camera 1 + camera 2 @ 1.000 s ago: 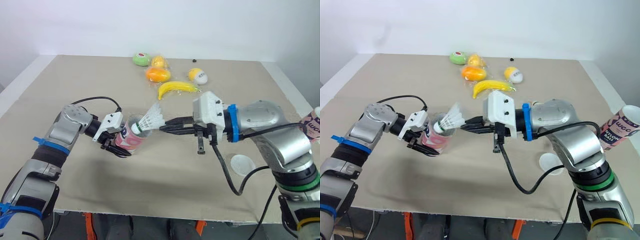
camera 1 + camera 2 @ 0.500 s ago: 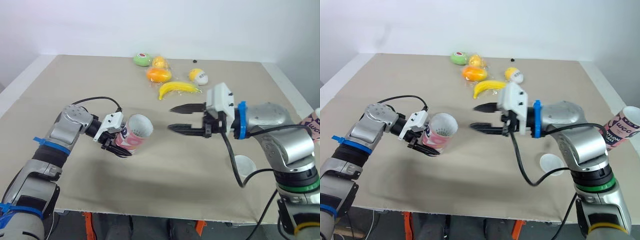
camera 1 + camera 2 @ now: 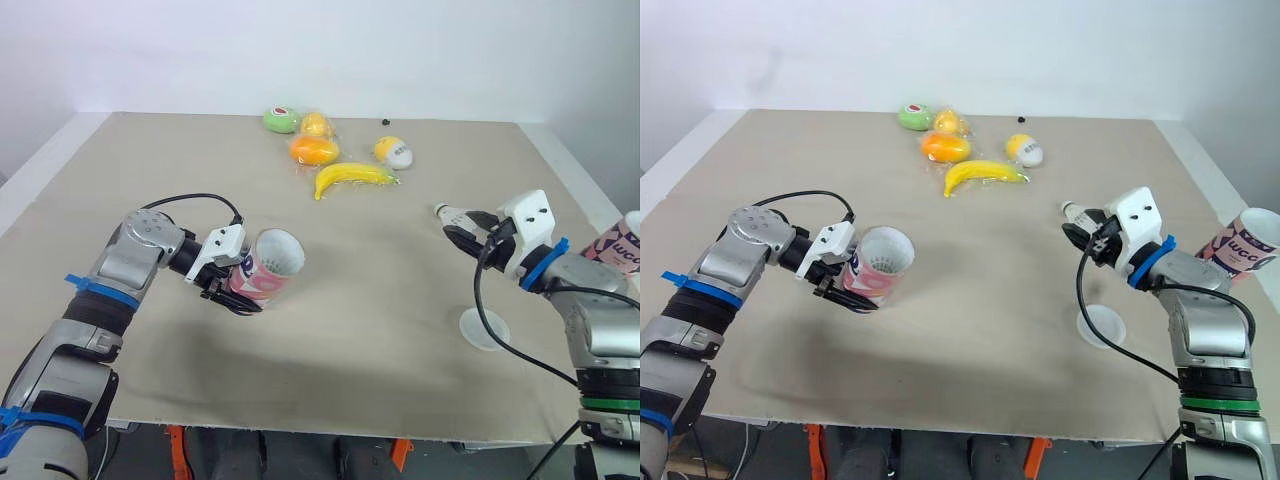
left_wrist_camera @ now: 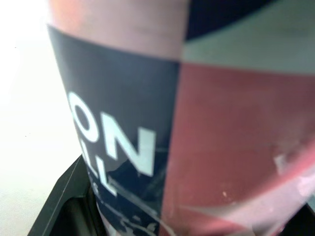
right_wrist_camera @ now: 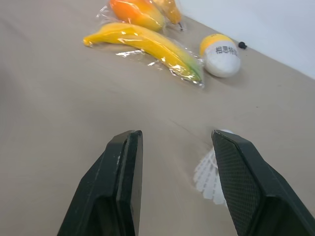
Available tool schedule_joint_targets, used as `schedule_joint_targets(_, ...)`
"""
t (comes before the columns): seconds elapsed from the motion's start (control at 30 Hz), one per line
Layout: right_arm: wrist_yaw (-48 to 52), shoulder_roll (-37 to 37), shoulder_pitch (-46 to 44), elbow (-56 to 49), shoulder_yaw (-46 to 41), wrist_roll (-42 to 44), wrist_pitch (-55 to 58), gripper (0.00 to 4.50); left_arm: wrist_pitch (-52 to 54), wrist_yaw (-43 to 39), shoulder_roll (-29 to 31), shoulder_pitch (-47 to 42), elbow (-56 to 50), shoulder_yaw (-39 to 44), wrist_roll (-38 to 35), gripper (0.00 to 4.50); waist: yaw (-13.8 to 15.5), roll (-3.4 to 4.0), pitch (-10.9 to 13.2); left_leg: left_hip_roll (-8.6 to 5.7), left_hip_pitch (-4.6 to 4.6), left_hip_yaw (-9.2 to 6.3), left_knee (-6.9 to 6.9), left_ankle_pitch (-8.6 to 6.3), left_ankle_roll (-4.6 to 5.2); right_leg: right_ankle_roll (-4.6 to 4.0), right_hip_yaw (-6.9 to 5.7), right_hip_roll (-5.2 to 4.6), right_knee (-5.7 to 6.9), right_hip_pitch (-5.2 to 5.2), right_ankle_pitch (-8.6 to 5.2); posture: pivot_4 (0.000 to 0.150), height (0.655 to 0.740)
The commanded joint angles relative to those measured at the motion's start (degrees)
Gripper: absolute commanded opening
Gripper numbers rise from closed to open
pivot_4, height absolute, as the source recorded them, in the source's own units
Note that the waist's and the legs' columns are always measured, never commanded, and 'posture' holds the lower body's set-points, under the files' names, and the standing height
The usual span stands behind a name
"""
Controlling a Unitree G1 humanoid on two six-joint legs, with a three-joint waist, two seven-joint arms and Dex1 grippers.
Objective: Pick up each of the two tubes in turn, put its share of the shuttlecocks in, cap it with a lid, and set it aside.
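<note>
Beige table [image 3: 360, 300], left tool [image 3: 232, 292] clamped round the tilted tube [image 3: 268, 268]; right tool [image 5: 176, 137] spread wide beside the shuttlecock [image 5: 209, 178] lying there. It's off-centre, so closing could crush feathers or flick it away.

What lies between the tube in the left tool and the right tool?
Bare table; the left eye view shows nothing between the tube and the right tool.

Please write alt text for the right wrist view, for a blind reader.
The right gripper, open, hangs over a beige table, with a white shuttlecock lying by one of its black fingers. Beyond lies a wrapped banana.
</note>
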Motion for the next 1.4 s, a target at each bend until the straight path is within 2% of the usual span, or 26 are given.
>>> schedule_joint_targets(0.03, -0.9, 1.7, -2.6, 7.3, 1.2, -1.8, -2.6, 2.45, -0.6, -0.1, -0.6, 0.3, -0.1, -0.7, 0.6, 3.00, 0.0, 0.00, 0.0, 0.00, 0.00, 0.00, 0.01, 0.00, 0.00, 0.00, 0.00, 0.00, 0.00, 0.00, 0.00, 0.150, 0.7400)
schedule_joint_targets(0.23, -1.5, 2.6, -5.6, 17.1, 1.3, -3.5, -5.9, 2.45, 0.0, -0.1, 0.1, 1.1, -1.2, -0.2, 0.4, 3.00, 0.0, 0.02, 0.0, -0.06, -0.02, 0.00, -0.01, 0.00, 0.00, -0.03, 0.01, -0.04, 0.00, 0.00, 0.02, 0.150, 0.7400)
schedule_joint_targets(0.53, -1.4, 4.2, -10.2, 25.4, 2.7, -5.4, -8.9, 2.45, 0.7, -0.1, 0.3, 1.3, -1.8, -0.2, 0.3, 3.00, -0.1, 0.02, 0.0, -0.06, 0.01, -0.01, -0.02, 0.00, 0.01, -0.02, 0.01, -0.03, 0.00, 0.01, 0.01, 0.150, 0.7400)
schedule_joint_targets(0.8, -2.1, 5.2, -19.1, 37.2, 5.6, -9.1, -10.7, 2.45, 0.9, -0.1, -0.2, 1.2, -1.7, -0.2, 0.3, 3.00, -0.1, 0.03, 0.0, -0.06, 0.01, 0.00, -0.03, 0.00, 0.00, -0.16, 0.02, -0.04, 0.00, 0.00, 0.10, 0.150, 0.7400)
schedule_joint_targets(1.1, -8.3, 6.8, -29.6, 52.0, 9.3, -15.5, -14.7, 2.45, 1.6, 0.2, -0.1, 2.1, -2.8, 0.4, 0.3, 3.00, -0.1, 0.04, 0.0, -0.10, 0.01, 0.01, -0.06, 0.00, 0.00, -0.28, 0.02, -0.07, -0.01, -0.01, 0.16, 0.150, 0.7400)
schedule_joint_targets(1.2, -8.7, 7.2, -31.2, 54.7, 8.8, -15.3, -15.7, 1.64, 1.9, 0.4, 0.1, 2.5, -3.3, 0.6, 0.4, 3.00, -0.1, 0.04, 0.0, -0.11, 0.01, 0.01, -0.07, 0.00, 0.00, -0.29, 0.02, -0.08, -0.01, -0.01, 0.15, 0.150, 0.7400)
schedule_joint_targets(1.23, -8.7, 7.2, -31.4, 55.0, 8.9, -15.4, -16.0, 1.10, 2.0, 0.5, 0.2, 2.7, -3.5, 0.7, 0.4, 3.00, -0.1, 0.04, 0.0, -0.11, 0.01, 0.00, -0.08, 0.00, 0.00, -0.29, 0.02, -0.08, -0.01, -0.01, 0.15, 0.150, 0.7400)
schedule_joint_targets(1.33, -8.0, 7.1, -31.0, 54.7, 8.9, -15.4, -16.6, 0.02, 2.4, 0.5, 0.4, 3.2, -4.3, 1.1, 0.3, 3.00, -0.2, 0.04, 0.0, -0.11, 0.01, 0.00, -0.08, 0.00, 0.00, -0.29, 0.02, -0.08, -0.01, -0.01, 0.15, 0.150, 0.7400)
schedule_joint_targets(1.4, -7.6, 7.0, -30.5, 54.1, 8.8, -15.3, -16.8, 0.02, 2.6, 0.5, 0.6, 3.5, -4.7, 1.3, 0.4, 3.00, -0.2, 0.04, 0.0, -0.11, 0.02, 0.00, -0.08, 0.00, 0.00, -0.29, 0.02, -0.08, -0.01, -0.01, 0.15, 0.150, 0.7400)
